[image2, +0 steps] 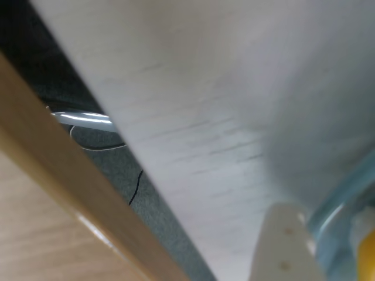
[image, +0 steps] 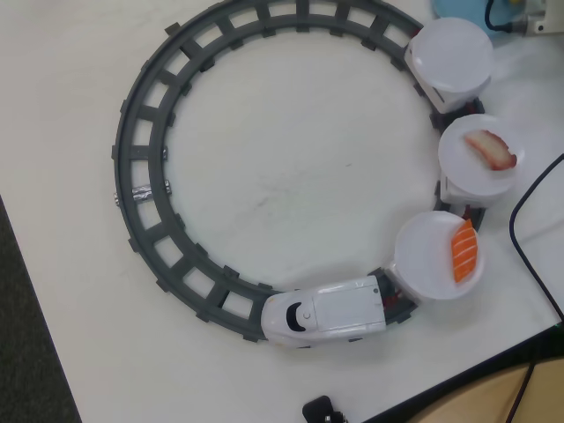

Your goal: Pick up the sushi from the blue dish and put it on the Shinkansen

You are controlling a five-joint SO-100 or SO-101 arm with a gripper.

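Yellow-orange oblong toy sushi sits in the round light-blue dish beside the white gripper finger. Jaw state cannot be told. A blind, shallow grab risks nudging it off, near the white table's edge.

white shinkansen, grey track, light-blue dish, orange white-striped piece.

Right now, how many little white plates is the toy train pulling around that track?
3, curving up the right side of the overhead view: the nearest plate behind the train carries salmon sushi, the middle plate a red-and-white piece, the far plate nothing.
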